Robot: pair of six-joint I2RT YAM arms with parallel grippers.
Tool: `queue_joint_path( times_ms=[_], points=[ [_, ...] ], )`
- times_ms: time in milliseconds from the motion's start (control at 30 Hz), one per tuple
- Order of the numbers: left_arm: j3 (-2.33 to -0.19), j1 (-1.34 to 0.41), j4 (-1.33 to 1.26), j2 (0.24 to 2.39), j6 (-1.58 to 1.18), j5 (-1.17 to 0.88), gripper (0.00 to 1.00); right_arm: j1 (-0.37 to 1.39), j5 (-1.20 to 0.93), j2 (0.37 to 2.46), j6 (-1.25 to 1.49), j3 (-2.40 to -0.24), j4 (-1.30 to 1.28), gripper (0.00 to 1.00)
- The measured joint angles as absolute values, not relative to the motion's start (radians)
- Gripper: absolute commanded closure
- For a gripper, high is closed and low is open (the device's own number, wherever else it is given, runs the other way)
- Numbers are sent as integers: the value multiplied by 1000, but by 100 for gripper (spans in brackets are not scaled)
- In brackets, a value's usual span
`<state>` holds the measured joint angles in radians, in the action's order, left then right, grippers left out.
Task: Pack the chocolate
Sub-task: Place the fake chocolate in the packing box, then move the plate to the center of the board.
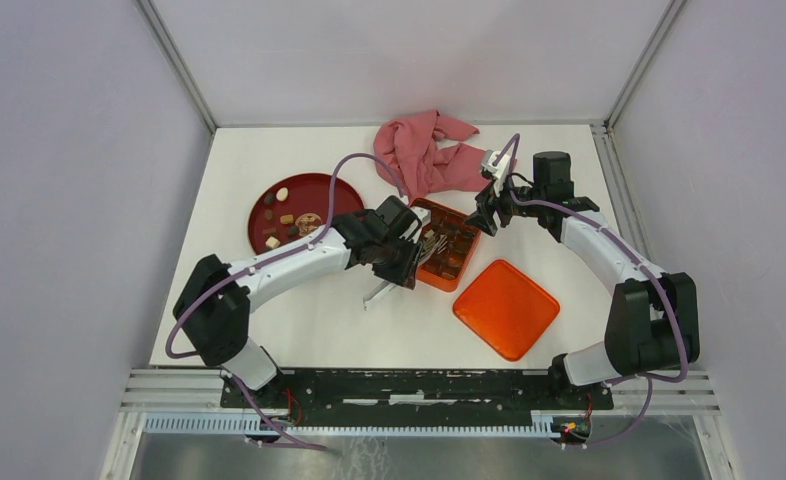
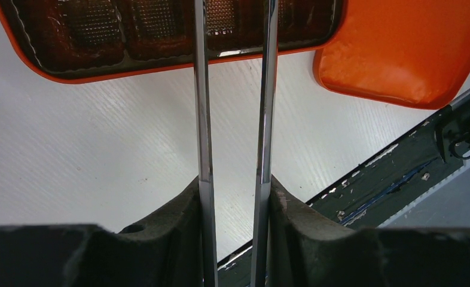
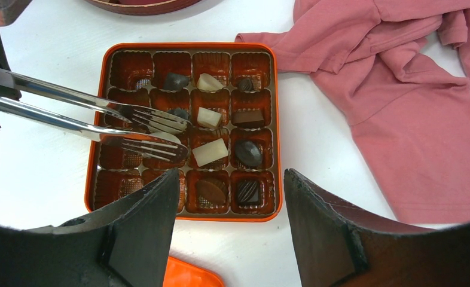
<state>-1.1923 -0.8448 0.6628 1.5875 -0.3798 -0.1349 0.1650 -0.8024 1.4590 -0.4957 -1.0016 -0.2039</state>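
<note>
Several chocolate pieces (image 1: 287, 216), dark and cream, lie on the round dark-red plate (image 1: 259, 190). More chocolate (image 3: 210, 152) sits in cells of the orange gridded tin (image 3: 95, 149), mostly in its right columns. My left gripper (image 2: 234, 185) is shut on metal tongs (image 2: 201, 107). The forked tips of the tongs (image 3: 155, 131) reach into the tin's left-middle cells, and I cannot tell whether a piece sits between them. My right gripper (image 3: 231, 176) hangs open above the tin's far right corner, holding nothing. From above, the left gripper (image 1: 409, 262) is at the tin's (image 1: 466, 268) left side and the right gripper (image 1: 489, 215) at its far right.
The tin's orange lid (image 1: 506, 308) lies flat to the right of the tin, towards the arm bases. A crumpled pink cloth (image 1: 427, 152) lies behind the tin. Grey walls enclose the white table on three sides.
</note>
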Motion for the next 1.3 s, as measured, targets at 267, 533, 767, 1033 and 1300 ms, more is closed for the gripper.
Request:
queue_joint_path(
  times_ms=[267,533,767,1033,1300],
  points=[
    [-1198,-855,679,1591,-380,-105,52,165,-802,1459,-496,-1002,-204,30],
    [-1204,-860,684,1591,-380,-102,59,165,-802,1459,-496,-1002,-204,30],
    [-1222,-860,687,1575,-380,-76,67,165,-802,1459,-496,-1002,-204,30],
    [-1225,-798,721,1480,-379,-15,68,165,-802,1459,-496,-1002,-204,30],
    [-1187,-549,790,1364,-354,28,77,165,-802,1465,-496,-1002,-204,30]
  ],
)
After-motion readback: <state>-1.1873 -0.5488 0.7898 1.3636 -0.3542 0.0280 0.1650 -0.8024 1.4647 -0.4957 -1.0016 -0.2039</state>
